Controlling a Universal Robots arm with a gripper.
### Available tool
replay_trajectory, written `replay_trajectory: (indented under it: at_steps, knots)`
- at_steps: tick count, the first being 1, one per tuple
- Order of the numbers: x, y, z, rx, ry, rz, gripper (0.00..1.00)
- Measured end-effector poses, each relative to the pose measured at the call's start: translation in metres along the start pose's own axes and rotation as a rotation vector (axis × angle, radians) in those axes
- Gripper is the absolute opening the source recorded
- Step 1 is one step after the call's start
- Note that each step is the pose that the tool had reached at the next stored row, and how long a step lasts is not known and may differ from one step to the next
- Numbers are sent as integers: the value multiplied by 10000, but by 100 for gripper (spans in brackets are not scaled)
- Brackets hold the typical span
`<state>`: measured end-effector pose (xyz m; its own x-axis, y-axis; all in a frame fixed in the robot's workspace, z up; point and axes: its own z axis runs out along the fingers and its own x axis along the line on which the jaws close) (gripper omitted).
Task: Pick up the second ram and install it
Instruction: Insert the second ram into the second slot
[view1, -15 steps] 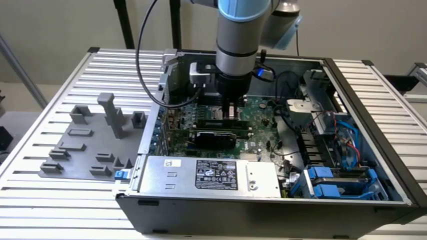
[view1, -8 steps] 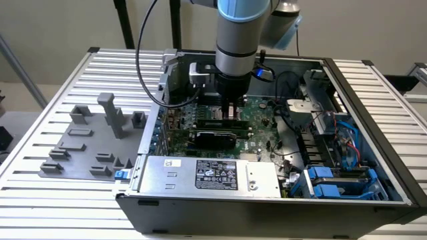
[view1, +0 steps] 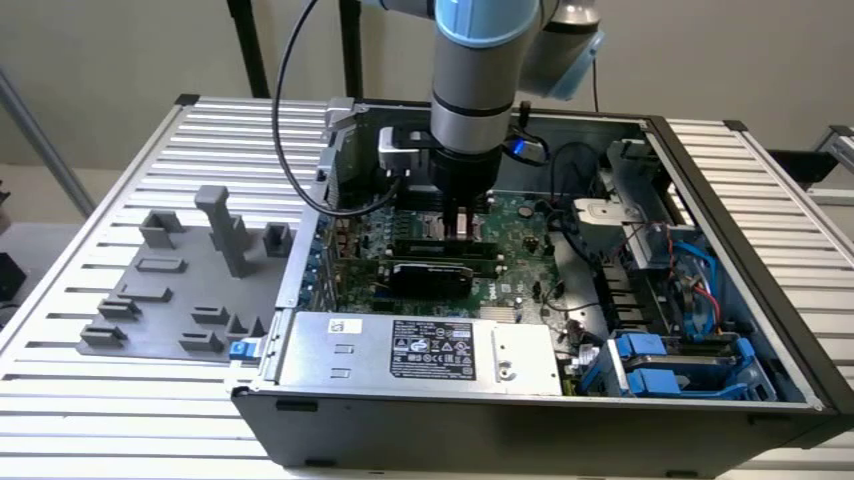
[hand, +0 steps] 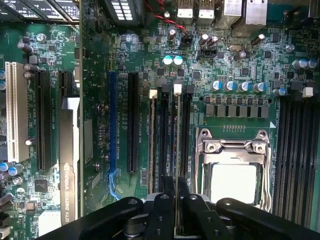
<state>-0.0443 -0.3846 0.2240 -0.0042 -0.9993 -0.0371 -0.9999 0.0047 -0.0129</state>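
Grey holder block on slatted table at the exterior view's left, well apart from the work; open computer case to its right, arm reaching down inside over the motherboard. In the wrist view, long black slots first; then the second ram, seen edge-on, standing upright in a memory slot just beside the silver CPU socket; tool closed on the stick's upper edge, fingers pinching either face.

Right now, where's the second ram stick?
The second ram stick stands edge-on in the hand, over the memory slots just beside the silver CPU socket, mid-motherboard in the exterior view.
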Motion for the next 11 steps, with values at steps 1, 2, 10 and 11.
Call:
replay_trajectory:
  at_steps: [1,2,10,11]
  knots:
    - [-1,0,2,0,0,0,0]
    - [-3,0,5,-1,1,1,0]
    - [-18,1,17,1,0,5,0]
    - [-20,1,19,0,0,6,0]
